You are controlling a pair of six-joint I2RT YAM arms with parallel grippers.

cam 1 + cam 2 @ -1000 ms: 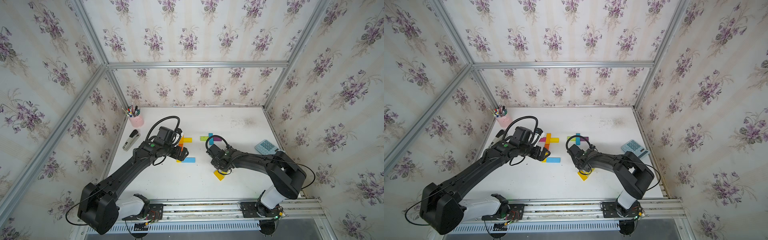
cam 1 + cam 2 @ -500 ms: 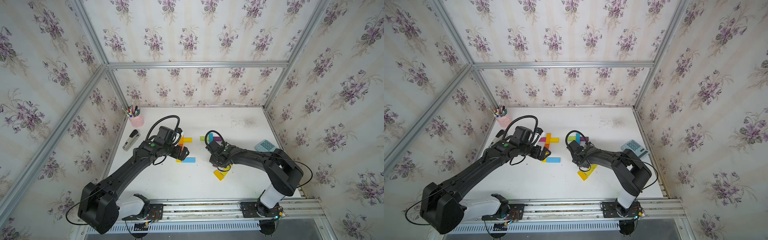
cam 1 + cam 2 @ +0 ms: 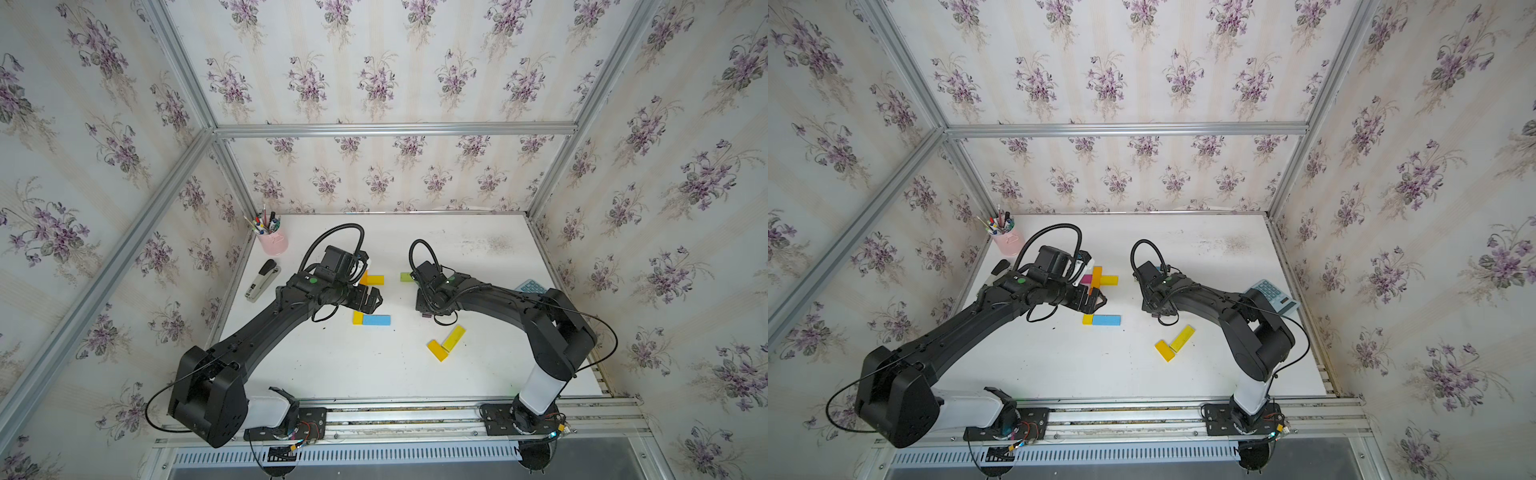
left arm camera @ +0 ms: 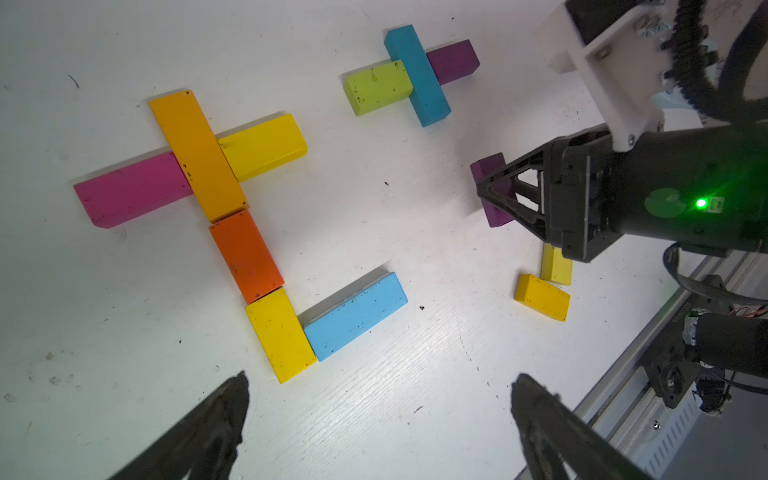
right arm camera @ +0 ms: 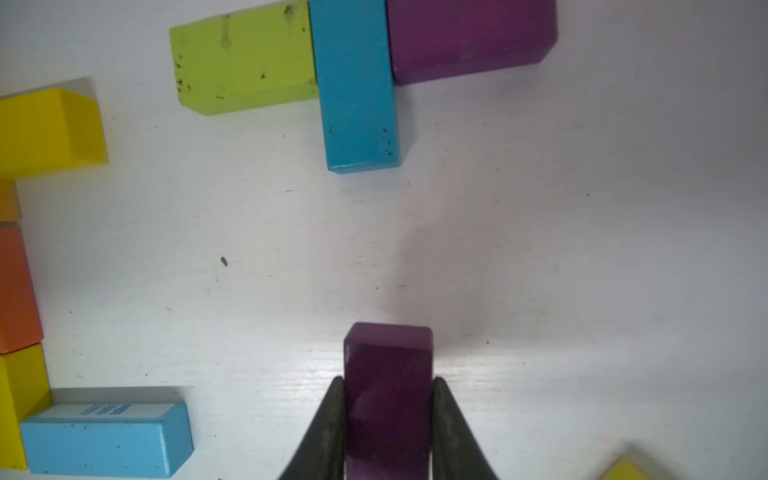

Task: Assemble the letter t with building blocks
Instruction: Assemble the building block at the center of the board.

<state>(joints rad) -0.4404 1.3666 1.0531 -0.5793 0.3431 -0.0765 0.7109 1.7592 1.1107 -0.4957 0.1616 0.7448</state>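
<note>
My right gripper (image 5: 388, 380) is shut on a loose purple block (image 5: 388, 357) that is held above the white table (image 3: 374, 374), a short way in front of a lime (image 5: 243, 62), teal (image 5: 355, 83) and purple (image 5: 469, 37) cross. In the left wrist view a magenta (image 4: 133, 189), amber (image 4: 197, 153), yellow (image 4: 264, 145), orange (image 4: 247, 255), yellow (image 4: 280, 334) and light blue (image 4: 355, 316) block lie joined in a t shape. My left gripper (image 4: 380, 399) hovers open beside its lower end, holding nothing. In both top views two yellow blocks (image 3: 446, 343) (image 3: 1174, 343) lie loose nearer the front.
A grey-black stapler (image 3: 262, 280) and a pink pen cup (image 3: 273, 241) stand at the back left. A pale blue calculator (image 3: 530, 286) lies at the right edge behind my right arm. An aluminium rail (image 3: 395, 409) runs along the front.
My right gripper moved from beside the yellow pair toward the back carrying the loose purple block. The left arm has shifted a little.
</note>
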